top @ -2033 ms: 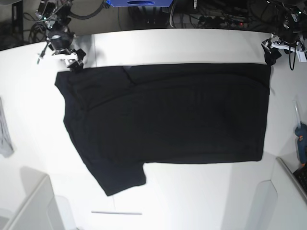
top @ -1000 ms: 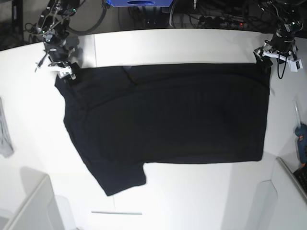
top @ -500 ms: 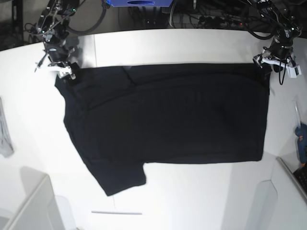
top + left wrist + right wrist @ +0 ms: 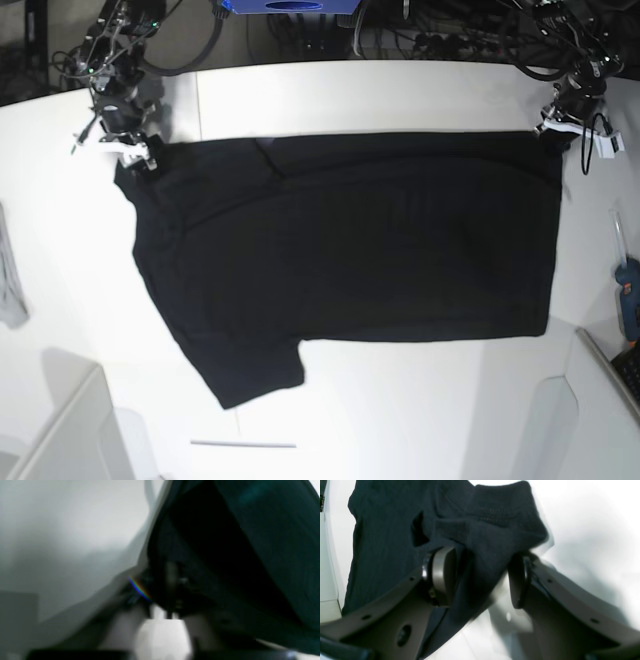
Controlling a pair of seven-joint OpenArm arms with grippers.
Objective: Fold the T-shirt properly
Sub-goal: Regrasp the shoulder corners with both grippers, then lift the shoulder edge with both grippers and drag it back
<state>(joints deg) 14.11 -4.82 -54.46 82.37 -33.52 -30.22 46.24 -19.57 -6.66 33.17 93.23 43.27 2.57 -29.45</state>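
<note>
Stretching across the middle of the white table [image 4: 400,90], the T-shirt [image 4: 350,240] lies flat and plain black, its hem edge toward the base view's right and one short sleeve poking out toward the lower left. It covers most of the tabletop, with bare white showing all round it. Now the arms: the right gripper [image 4: 480,580] sits at the shirt's far corner on the base view's left, its two dark fingers [image 4: 442,575] standing apart with a bunched-up fold of black cloth between them; one pad touches the fabric, the other looks just clear of it, so that claw is parted rather than pinching. Over at the opposite far corner, the left gripper [image 4: 562,128] is at the hem, and its claw has closed right up; the wrist view is a blur of dark cloth pressed close to the lens, so the corner seems pinched. A strip of grey cloth [image 4: 10,290] lies at the table's left edge, well apart from the shirt
</note>
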